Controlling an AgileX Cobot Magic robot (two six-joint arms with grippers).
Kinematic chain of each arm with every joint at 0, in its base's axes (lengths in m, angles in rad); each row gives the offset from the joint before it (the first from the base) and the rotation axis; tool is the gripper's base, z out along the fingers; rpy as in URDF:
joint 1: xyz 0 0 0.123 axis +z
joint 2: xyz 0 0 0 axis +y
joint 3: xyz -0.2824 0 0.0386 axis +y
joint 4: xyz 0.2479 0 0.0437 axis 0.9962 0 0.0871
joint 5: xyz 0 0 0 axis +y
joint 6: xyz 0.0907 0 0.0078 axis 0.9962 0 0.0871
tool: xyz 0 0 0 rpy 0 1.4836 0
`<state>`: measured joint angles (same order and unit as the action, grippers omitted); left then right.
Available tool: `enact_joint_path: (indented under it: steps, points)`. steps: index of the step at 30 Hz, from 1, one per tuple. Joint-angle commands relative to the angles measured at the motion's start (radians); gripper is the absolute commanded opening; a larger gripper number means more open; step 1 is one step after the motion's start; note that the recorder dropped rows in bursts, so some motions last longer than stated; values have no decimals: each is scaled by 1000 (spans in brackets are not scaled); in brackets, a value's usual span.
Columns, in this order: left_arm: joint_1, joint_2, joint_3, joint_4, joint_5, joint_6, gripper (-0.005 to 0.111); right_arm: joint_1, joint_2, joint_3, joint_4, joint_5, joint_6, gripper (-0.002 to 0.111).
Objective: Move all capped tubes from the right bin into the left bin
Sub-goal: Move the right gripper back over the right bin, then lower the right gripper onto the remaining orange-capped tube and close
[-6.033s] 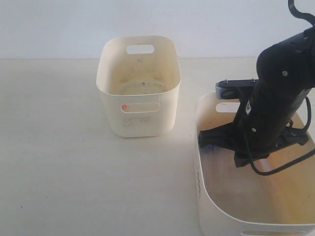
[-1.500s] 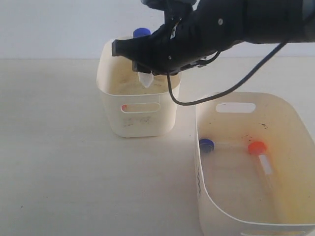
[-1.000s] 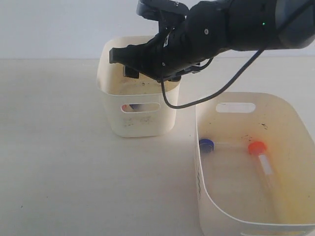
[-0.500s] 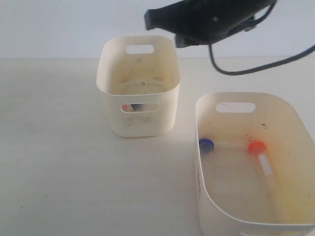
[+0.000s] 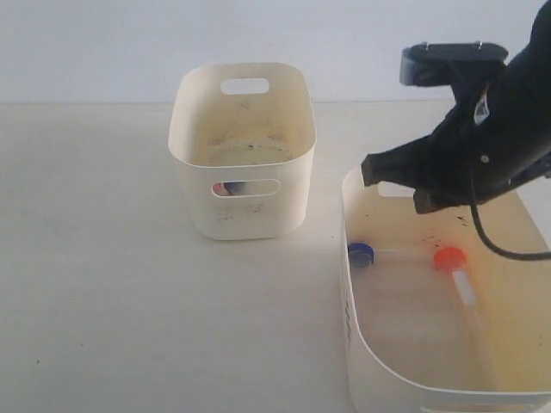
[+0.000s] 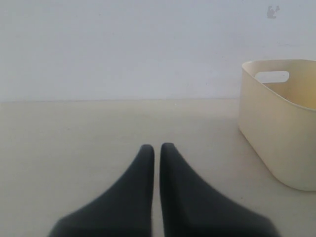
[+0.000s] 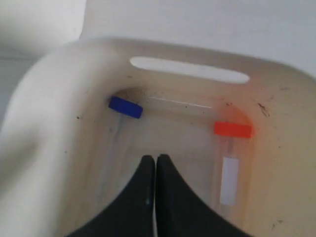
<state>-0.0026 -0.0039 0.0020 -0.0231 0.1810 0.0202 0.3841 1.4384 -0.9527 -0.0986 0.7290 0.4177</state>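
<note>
Right wrist view: right claw (image 7: pixel 155 158) closed, empty, over right bin (image 7: pixel 49 74).
Inside: blue-capped tube (image 7: pixel 126 107) at left wall, orange-capped tube (image 7: pixel 230 163) rightward.

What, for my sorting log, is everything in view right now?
left bin: one, cream, on the table left of the right bin
coloured bits: orange-red and dark, behind the left bin's front slot; count cannot be told
right bin: one, cream, wide and shallow, on the table
blue-capped tube: one, clear, lying at the right bin's far end
orange-red-capped tube: one, clear, lying on the right bin's floor
table: one, pale beige
wall: white, behind the table
left gripper: one, black, shut, over bare table
right gripper: one, black, shut, empty, above the right bin
</note>
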Motion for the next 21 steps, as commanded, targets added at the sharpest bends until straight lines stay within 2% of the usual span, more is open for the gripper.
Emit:
enact_joint_path:
  steps: [1, 21]
  points:
    - [-7, 4, -2, -3, -7, -4, 4, -5, -10, 60, 10, -30, -8, 0]
    - [-7, 4, -2, -3, -7, -4, 4, -3, 35, 93, 44, -22, 82, 0]
